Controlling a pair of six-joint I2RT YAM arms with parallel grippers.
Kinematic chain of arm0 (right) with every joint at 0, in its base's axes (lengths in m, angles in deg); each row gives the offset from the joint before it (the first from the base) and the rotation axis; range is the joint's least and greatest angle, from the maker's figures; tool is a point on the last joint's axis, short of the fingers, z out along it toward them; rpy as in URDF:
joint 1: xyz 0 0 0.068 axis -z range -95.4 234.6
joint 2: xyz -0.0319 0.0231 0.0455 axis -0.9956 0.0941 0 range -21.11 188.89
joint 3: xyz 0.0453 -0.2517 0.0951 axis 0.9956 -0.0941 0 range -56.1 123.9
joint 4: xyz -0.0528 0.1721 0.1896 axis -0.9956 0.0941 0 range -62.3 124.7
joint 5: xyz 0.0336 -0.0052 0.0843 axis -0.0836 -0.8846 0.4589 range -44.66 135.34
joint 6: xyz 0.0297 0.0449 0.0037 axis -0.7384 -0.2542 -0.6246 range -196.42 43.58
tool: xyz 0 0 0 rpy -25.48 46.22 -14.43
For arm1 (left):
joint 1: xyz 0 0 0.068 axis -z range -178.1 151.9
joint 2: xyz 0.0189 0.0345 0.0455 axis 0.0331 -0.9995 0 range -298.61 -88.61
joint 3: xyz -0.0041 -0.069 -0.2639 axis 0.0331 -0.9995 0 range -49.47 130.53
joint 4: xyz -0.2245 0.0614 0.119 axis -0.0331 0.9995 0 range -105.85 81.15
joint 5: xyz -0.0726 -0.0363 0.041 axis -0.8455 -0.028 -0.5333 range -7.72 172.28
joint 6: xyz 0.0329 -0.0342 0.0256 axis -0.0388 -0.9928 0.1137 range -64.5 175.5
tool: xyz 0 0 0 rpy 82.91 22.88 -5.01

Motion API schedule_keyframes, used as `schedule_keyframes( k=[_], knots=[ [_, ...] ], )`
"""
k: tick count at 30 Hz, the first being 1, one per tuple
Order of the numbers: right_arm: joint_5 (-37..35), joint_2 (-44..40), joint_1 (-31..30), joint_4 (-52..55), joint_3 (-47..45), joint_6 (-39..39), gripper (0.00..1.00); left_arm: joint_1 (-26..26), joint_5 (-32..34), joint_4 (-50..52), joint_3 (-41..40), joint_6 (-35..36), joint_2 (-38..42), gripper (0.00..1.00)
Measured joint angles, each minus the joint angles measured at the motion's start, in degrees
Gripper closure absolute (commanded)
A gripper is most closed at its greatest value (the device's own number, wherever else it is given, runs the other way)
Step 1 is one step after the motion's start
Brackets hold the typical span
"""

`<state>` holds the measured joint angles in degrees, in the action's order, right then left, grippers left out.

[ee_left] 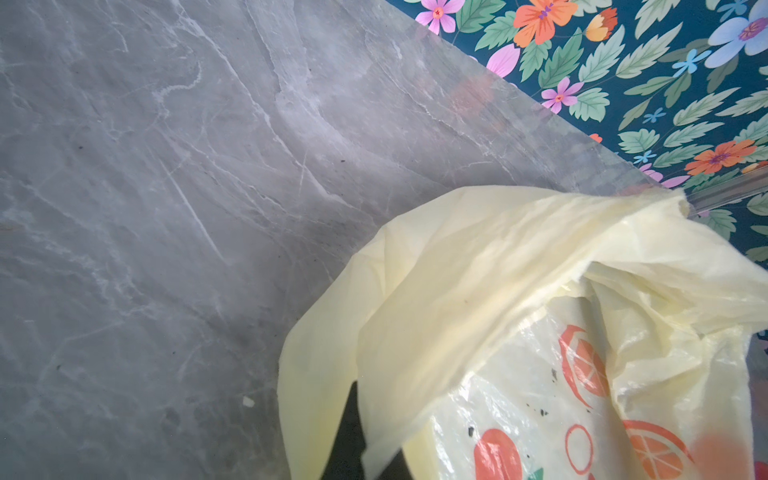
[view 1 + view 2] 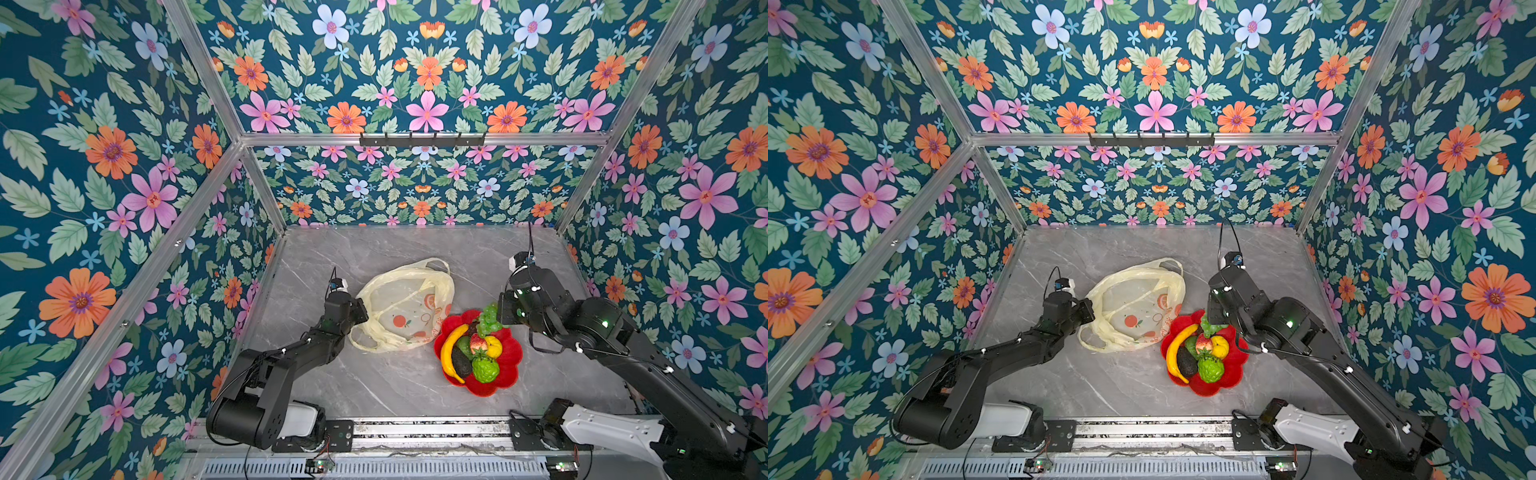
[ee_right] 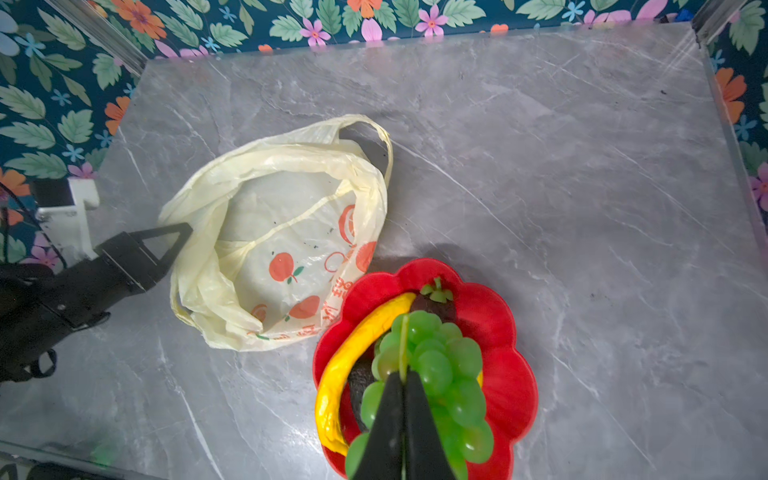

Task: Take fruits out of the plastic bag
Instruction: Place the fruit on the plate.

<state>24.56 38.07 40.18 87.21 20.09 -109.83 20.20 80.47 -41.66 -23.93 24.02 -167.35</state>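
Your right gripper point(image 3: 402, 374), shut on the stem: one green toy grape bunch point(image 3: 436, 365), hanging lengthwise just past the fingertips point(image 3: 417, 395), over the red flower-shaped plastic dish point(image 3: 511, 374); your left gripper point(image 3: 183, 230) pinches the slack pale-yellow plastic bag point(image 3: 266, 224) at its rim.

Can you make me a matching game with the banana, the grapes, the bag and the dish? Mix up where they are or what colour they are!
Things:
1. banana
2. grapes
3. bag
4. dish

Clues:
A. red, shaped like a flower
B. pinched by the stem in the right gripper
C. pale yellow, on the table, its rim in the left gripper
D. bright yellow, lying in the dish

Pairs: 1-D, 2-B, 3-C, 4-A
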Motion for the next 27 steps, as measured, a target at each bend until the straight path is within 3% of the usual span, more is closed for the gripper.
schedule_keyframes(
  k=[27],
  knots=[
    [1.3,-11.7,0.0,11.0,-10.4,-10.1,1.0,0.0,0.8,-0.3,0.6,0.4,-1.7,1.0]
  ],
)
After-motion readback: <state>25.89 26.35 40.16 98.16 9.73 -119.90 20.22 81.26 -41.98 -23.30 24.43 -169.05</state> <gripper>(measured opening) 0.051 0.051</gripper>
